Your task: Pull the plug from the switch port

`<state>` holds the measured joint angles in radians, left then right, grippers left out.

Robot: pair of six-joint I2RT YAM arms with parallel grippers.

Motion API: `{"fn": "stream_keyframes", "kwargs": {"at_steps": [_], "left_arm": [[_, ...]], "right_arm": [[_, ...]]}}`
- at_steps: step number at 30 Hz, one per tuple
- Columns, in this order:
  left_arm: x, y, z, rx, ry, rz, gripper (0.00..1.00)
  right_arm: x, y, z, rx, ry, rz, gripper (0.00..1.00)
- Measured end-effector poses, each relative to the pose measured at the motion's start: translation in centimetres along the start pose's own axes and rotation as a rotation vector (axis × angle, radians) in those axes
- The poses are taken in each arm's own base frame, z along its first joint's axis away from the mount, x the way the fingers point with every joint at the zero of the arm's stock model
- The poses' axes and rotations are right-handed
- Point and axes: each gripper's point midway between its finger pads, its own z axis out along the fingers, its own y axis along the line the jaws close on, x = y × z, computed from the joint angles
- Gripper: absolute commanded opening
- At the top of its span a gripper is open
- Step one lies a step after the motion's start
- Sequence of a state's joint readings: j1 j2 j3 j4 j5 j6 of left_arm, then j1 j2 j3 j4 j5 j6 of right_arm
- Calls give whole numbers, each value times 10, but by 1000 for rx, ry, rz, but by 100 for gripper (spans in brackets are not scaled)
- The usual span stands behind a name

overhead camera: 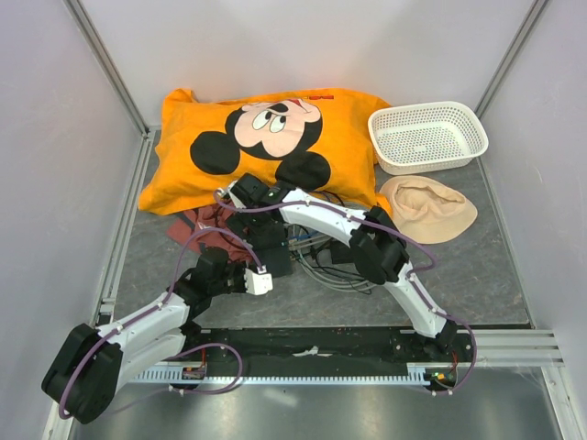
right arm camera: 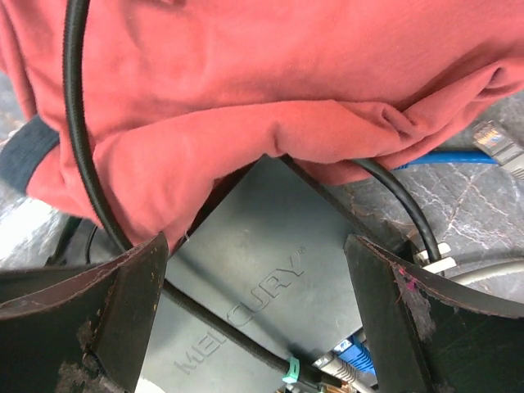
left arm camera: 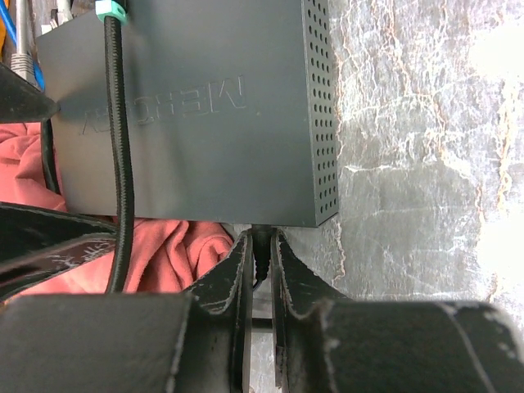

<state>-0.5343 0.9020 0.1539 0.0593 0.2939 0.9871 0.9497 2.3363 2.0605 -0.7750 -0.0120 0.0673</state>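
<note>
The switch is a flat dark grey box (left arm camera: 196,123) stamped MERCURY, lying partly under a red cloth (right arm camera: 246,98). A black braided cable (left arm camera: 117,164) with a green tie runs across its top. In the left wrist view my left gripper (left arm camera: 260,250) is shut on a small black plug (left arm camera: 261,239) where it meets the box's near edge; the port itself is hidden. My right gripper (right arm camera: 254,303) hangs open just above the box (right arm camera: 270,270), with a finger on either side and nothing between them. Blue and grey plugs (right arm camera: 356,359) sit in the port row.
A loose blue cable ends in a clear plug (right arm camera: 494,141) on the mat. In the top view an orange cartoon pillow (overhead camera: 266,137) lies behind the arms, with a white basket (overhead camera: 426,136) and a beige cap (overhead camera: 426,208) at the right. Grey cables (overhead camera: 321,261) bunch beside the switch (overhead camera: 272,246).
</note>
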Motion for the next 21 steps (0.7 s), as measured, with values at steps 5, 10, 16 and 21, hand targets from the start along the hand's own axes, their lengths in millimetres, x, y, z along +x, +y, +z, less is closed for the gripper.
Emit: {"fn": "stream_keyframes", "kwargs": {"at_steps": [5,10,16,21], "left_arm": [[1,1,0,-5,6,-4,1],[3,2,-1,-16,18,-4,2],[7,3,-3,-36,42,2,1],[16,3,-11,-68,82,8,2]], "right_arm": [[2,-2,7,76,-17,-25,98],[9,-11,11,177,-56,-48,98],[7,-12,10,187,-105,-35,98],[6,-11,13,184,-122,4,98]]}}
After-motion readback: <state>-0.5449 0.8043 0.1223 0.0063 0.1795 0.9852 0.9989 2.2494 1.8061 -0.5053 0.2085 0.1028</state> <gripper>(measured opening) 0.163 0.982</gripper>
